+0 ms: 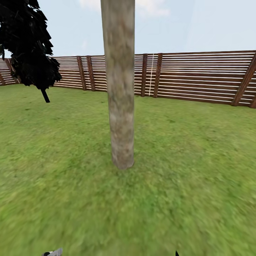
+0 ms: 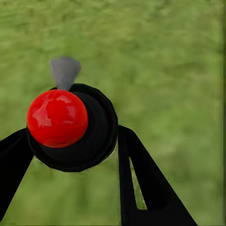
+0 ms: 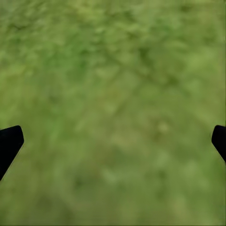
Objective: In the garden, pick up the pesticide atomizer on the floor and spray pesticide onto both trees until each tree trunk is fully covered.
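A thick, smooth grey-beige tree trunk (image 1: 120,89) rises straight ahead from the grass, its base a short way in front of me and its top out of frame. In the left wrist view my left gripper (image 2: 74,135) is shut on the pesticide atomizer (image 2: 70,125), a round black body with a glossy red cap and a grey nozzle, held over the lawn. A whitish bit of the atomizer (image 1: 53,252) peeks in at the head view's lower edge, left of the trunk. My right gripper (image 3: 113,141) is open over bare grass, its fingertips (image 3: 9,143) wide apart.
Green lawn (image 1: 192,170) spreads all around the trunk. A brown slatted wooden fence (image 1: 199,78) closes the far side. A dark-leaved tree (image 1: 28,42) on a thin leaning stem stands at the far left near the fence.
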Available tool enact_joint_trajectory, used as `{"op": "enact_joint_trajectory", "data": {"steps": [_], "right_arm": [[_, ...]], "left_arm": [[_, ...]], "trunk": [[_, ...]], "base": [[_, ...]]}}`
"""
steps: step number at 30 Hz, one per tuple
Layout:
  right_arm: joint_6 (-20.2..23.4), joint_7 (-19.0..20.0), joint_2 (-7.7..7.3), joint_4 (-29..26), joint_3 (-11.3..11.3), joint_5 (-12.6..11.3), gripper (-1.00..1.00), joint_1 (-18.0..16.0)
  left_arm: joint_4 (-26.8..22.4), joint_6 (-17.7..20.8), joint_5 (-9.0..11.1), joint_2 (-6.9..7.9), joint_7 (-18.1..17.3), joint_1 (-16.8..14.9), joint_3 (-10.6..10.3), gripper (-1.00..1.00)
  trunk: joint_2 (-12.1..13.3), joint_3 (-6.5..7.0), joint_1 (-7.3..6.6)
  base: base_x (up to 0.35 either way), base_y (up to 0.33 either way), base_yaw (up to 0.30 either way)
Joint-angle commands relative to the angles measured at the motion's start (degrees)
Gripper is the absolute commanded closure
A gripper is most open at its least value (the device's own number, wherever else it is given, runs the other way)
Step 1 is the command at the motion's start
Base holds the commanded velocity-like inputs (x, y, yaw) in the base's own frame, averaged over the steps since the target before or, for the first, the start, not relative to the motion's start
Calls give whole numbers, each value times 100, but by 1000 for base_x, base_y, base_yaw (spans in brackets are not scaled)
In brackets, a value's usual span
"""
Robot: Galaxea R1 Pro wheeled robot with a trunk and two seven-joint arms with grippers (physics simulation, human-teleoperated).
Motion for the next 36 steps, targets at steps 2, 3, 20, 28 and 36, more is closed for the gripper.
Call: {"op": "enact_joint_trajectory", "data": {"steps": [2,3,20,28,36], "right_arm": [[0,-1,-1,0,0,0,-100,0],[-1,1,-1,0,0,0,-100,0],[46,-704,-118,31,-71,-31,-100,0],[34,-915,-150,-195,595,1,-100,-53],[85,-903,-25,-600,5132,2,-100,-519]], "left_arm": [[-1,0,-1,-2,0,1,0,100],[8,0,-1,-4,0,2,0,100],[34,5,-67,-16,83,-19,-2,100],[-34,404,-491,48,164,-119,-62,100],[40,1268,-3716,344,-3197,-1094,-37,100]], "trunk": [[0,0,0],[0,0,0],[0,0,0],[0,0,0],[0,0,0]], "base": [[336,0,0],[336,0,0],[312,0,0],[7,0,0],[0,0,0]]}}
